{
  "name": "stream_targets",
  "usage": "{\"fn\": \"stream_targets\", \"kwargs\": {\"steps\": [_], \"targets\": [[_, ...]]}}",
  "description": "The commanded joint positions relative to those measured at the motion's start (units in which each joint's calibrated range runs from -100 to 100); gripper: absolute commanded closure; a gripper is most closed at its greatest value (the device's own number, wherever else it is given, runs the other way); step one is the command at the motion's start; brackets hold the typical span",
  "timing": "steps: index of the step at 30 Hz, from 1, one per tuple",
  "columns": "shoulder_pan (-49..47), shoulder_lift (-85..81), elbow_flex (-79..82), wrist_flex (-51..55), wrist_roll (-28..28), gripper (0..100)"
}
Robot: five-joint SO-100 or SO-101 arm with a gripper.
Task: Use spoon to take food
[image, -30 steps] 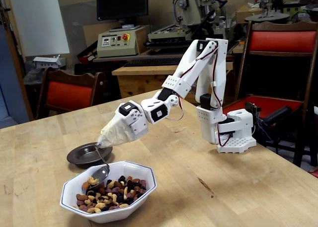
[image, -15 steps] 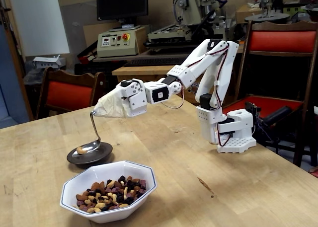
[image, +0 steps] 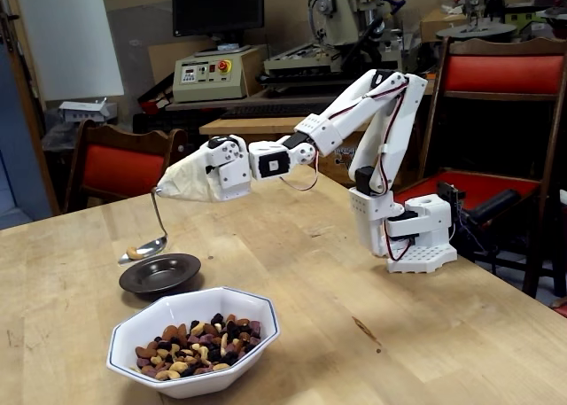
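1. My wooden table [image: 292,272] is pale butcher-block, with a dark scuff on its near right part.
2. A small dark saucer [image: 161,273] sits on it, left of centre (shallow, glossy, brownish-black).
3. Just in front of the saucer stands a white octagonal bowl [image: 257,330], near the table's front edge.
4. Two wooden chairs with red cushions flank the table: one [image: 120,167] behind its left side, one [image: 503,77] at the right.
5. Behind, a black monitor [image: 218,6] stands above a beige control box [image: 215,73] with a red button.
6. A grey machine [image: 345,24] fills the back shelf, beside the monitor.
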Motion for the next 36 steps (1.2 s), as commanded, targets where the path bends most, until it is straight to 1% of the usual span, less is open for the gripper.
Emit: {"fn": "stream_targets", "kwargs": {"steps": [1,12,17,25,36], "targets": [[3.17,-2.85,-0.83,0.07,-0.10,95],[11.39,-2.34,-0.83,0.07,-0.10,96],[13.69,-2.25,-0.74,0.15,0.00,96],[16.87,-1.48,-0.65,0.15,0.15,96],[19.09,6.90,-0.83,0.15,0.24,96]]}}
